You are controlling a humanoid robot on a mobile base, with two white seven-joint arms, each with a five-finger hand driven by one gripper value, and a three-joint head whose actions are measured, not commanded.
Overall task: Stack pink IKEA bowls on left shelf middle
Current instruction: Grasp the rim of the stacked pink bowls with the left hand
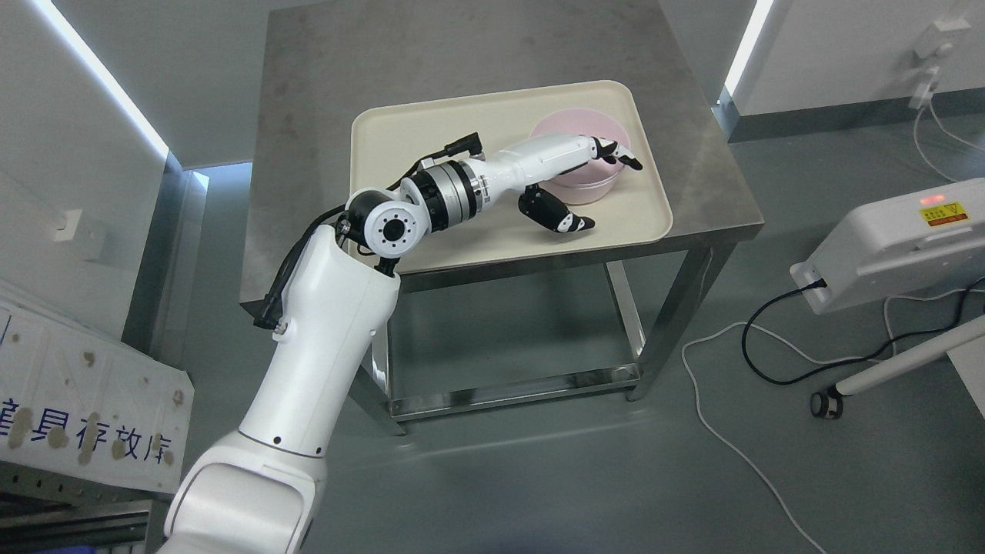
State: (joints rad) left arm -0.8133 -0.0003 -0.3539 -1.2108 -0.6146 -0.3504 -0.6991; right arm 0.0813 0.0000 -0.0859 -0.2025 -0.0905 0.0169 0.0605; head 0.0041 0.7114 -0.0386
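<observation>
The left hand [573,173] spreads wide over the pink bowl [579,158], fingers [616,150] across its rim, thumb outside.

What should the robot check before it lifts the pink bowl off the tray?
1. Left hand at the pink bowl: ok, fingers reach over its rim, thumb outside.
2. Grip closed firmly: cannot tell.
3. Bowl upright on the tray: ok.
4. One bowl or a stack: cannot tell.
5. Tray fully on the table: ok.
6. Shelf to put it on: cannot tell, out of view.
</observation>
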